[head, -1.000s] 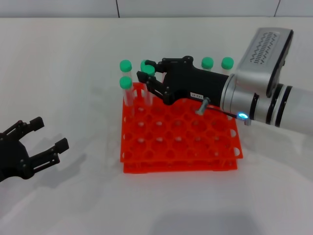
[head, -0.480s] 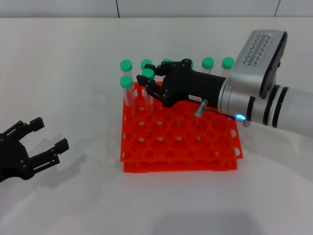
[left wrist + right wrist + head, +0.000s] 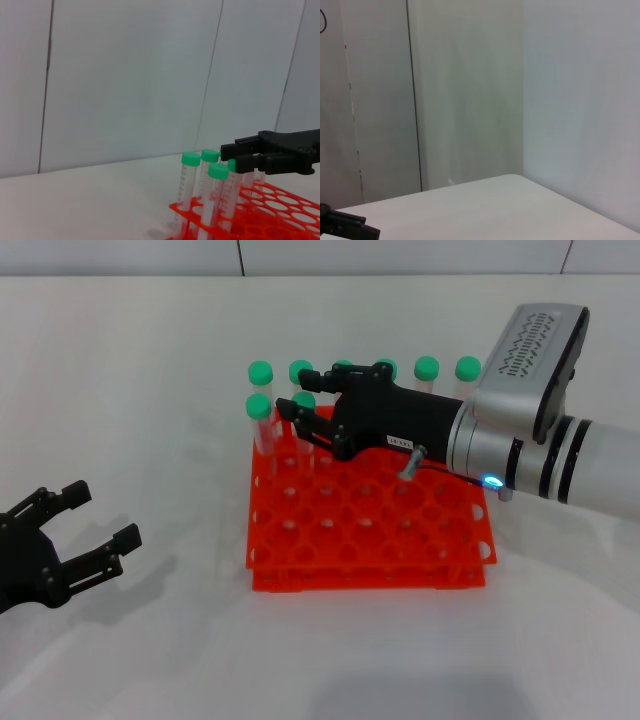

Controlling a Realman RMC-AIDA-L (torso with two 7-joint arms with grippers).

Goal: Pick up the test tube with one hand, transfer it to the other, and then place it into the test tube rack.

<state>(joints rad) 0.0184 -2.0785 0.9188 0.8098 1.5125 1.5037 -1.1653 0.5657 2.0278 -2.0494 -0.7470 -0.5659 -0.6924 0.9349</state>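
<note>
The test tube (image 3: 305,402) with its green cap stands upright in a second-row hole of the orange-red rack (image 3: 370,575), its cap level with the neighbouring tube's. My right gripper (image 3: 297,392), black with a white label, reaches over the rack's back left part. Its fingers are spread on either side of the cap and do not clamp it. In the left wrist view the same gripper (image 3: 230,155) hovers over the tube (image 3: 229,187) and the rack (image 3: 280,210). My left gripper (image 3: 88,525) is open and empty near the table's front left.
Several other green-capped tubes stand along the rack's back row (image 3: 427,368), and one stands at the left of the second row (image 3: 258,407). The right arm (image 3: 530,430) crosses above the rack's right side. The right wrist view shows walls, table and part of a black gripper.
The test tube has sunk lower into its rack hole. The right gripper's fingers have spread apart around its cap. The left arm has not moved.
</note>
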